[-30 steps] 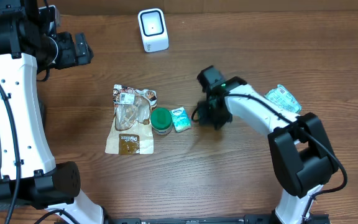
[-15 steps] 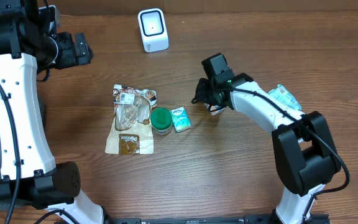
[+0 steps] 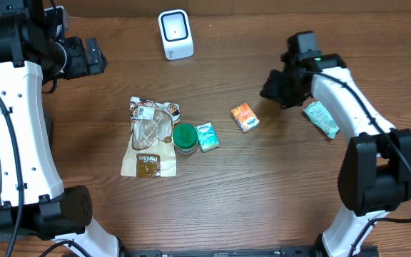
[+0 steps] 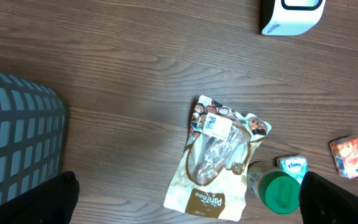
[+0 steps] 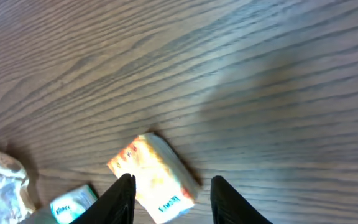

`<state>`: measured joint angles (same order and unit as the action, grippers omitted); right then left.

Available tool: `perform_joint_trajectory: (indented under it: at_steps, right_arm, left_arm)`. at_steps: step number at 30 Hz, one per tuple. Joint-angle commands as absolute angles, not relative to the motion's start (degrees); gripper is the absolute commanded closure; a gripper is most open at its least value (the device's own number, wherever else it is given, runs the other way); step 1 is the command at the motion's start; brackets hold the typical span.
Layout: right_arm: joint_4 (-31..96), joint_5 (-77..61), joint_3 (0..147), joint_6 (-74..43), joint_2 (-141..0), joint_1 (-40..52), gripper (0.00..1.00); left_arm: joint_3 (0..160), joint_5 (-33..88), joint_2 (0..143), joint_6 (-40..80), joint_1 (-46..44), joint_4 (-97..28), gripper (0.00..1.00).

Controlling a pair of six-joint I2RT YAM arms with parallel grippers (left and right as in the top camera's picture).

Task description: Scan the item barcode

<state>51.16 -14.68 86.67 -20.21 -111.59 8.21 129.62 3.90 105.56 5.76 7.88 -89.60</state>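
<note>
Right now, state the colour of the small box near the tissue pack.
The small box is orange with a white edge; overhead view shows it best.

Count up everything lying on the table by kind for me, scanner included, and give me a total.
Bags: 1, the brown snack bag
Jars: 1, the green-lidded jar
Soft packs: 2, the tissue pack and the teal packet
Boxes: 1, the orange box
Scanners: 1, the white scanner
Baskets: 1, the grey basket
Total: 7

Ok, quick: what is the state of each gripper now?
Left gripper: open, empty.
Right gripper: open, holding nothing; the orange box lies apart from it.
</note>
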Motion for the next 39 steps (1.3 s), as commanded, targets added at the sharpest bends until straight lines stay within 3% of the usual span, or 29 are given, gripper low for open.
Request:
perform_joint_trajectory:
  at_steps: [1,23,29,39]
  right_arm:
    - [50.48,-22.70,84.01,-12.21,-113.65,8.56,0.64]
    - [49.60,-24.99,79.00,-6.96,-119.70,9.37,0.77]
    - [51.07,-27.75,83.22,-6.94,-119.55,9.37,0.78]
    - [63.33,-26.96,89.52,-4.21,-119.39,9.41,0.71]
  left_arm:
    - [129.47,4.08,105.80,5.10,7.86,-89.54,0.00]
    - [129.47,4.08,105.80,5.13,7.86,-89.54,0.00]
    - [129.47,4.08,105.80,5.10,7.86,-89.54,0.01]
    - [129.47,4.08,105.80,5.10,7.86,-89.54,0.01]
